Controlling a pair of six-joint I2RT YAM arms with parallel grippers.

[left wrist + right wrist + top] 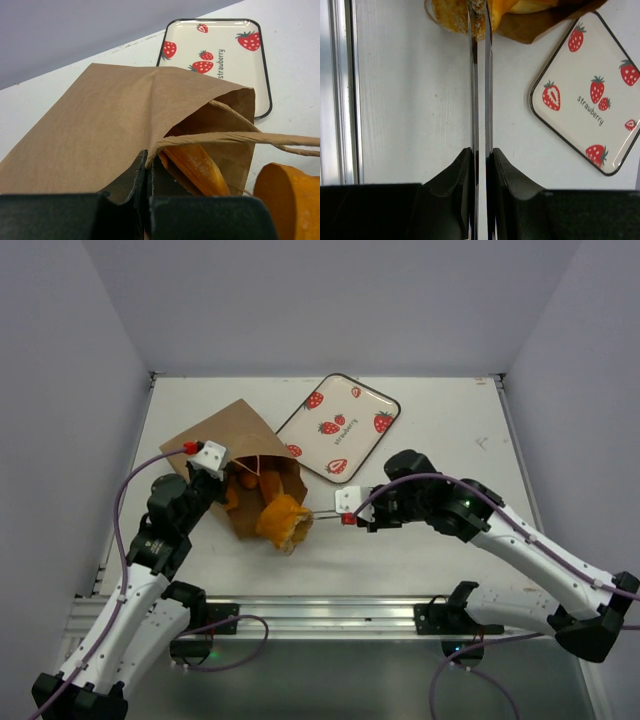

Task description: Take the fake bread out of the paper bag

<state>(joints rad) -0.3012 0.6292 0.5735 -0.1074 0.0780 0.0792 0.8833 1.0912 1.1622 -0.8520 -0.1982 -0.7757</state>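
Observation:
The brown paper bag (222,432) lies on its side at the left, mouth facing the near right. My left gripper (218,470) is shut on the edge of the bag's mouth (148,159). A glossy orange bread piece (197,162) lies inside the mouth, with more pieces (250,478) behind it. A round ruffled bun (283,521) sits at the mouth, mostly outside, and shows in the left wrist view (287,197). My right gripper (346,508) is shut on thin metal tongs (480,90), whose tips reach the bun (451,12).
A white strawberry-print tray (340,425) lies on the table just behind the bag and the right gripper; it also shows in the left wrist view (235,75) and the right wrist view (567,70). The bag's cord handle (240,137) stretches across its mouth. The table's metal front rail (320,612) is close.

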